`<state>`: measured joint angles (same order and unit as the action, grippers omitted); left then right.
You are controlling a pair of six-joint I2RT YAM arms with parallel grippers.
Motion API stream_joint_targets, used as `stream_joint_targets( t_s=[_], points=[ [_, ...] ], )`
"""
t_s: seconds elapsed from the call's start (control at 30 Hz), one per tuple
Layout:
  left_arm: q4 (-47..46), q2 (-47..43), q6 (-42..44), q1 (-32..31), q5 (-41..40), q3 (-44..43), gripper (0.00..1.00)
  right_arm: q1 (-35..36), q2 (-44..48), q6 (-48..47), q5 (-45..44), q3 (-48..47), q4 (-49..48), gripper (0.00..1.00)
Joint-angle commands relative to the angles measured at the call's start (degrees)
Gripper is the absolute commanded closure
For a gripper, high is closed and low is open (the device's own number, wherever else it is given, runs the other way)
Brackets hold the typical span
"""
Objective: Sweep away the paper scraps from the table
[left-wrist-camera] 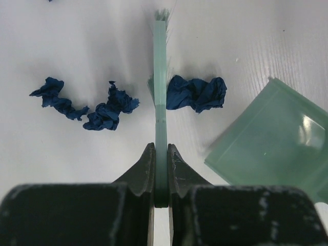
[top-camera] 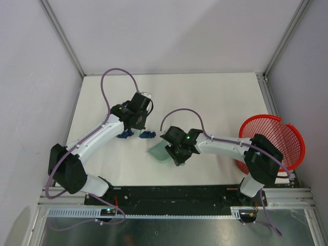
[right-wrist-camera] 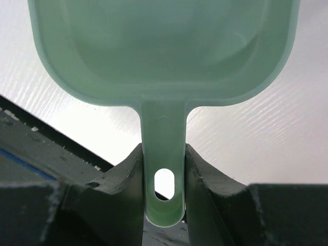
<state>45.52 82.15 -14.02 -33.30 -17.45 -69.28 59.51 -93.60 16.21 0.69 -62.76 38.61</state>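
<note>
Far right on the table [top-camera: 205, 97], only overhead shows the red basket [top-camera: 274, 139].

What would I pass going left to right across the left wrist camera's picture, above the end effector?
first paper scrap → second paper scrap → brush → third paper scrap → dustpan

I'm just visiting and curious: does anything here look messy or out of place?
Crumpled blue scraps lie loose on the white table, on both sides of the brush. The red basket at the right edge also seems tipped, reaching past the table. Nothing looks broken.
</note>
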Motion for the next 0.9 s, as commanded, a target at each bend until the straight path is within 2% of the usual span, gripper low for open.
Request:
stream_joint_targets(
  t_s=[0.0, 0.23, 0.87],
  points=[
    [-0.7, -0.2, 1.8, 0.4, 2.1, -1.9, 1.00, 1.0, -3.0, -2.0, -5.5, -5.0, 4.0, 1.00],
    [-0.8, -0.7, 2.4, 0.3, 5.5, -1.4, 1.00, 1.2, -6.1, -3.9, -6.6, -8.1, 5.5, 1.00],
    [-0.7, -5.8, -0.6, 0.2, 25.3, 0.8, 1.00, 0.3, -6.3, -4.5, -5.5, -9.0, 3.6, 1.00]
  ],
)
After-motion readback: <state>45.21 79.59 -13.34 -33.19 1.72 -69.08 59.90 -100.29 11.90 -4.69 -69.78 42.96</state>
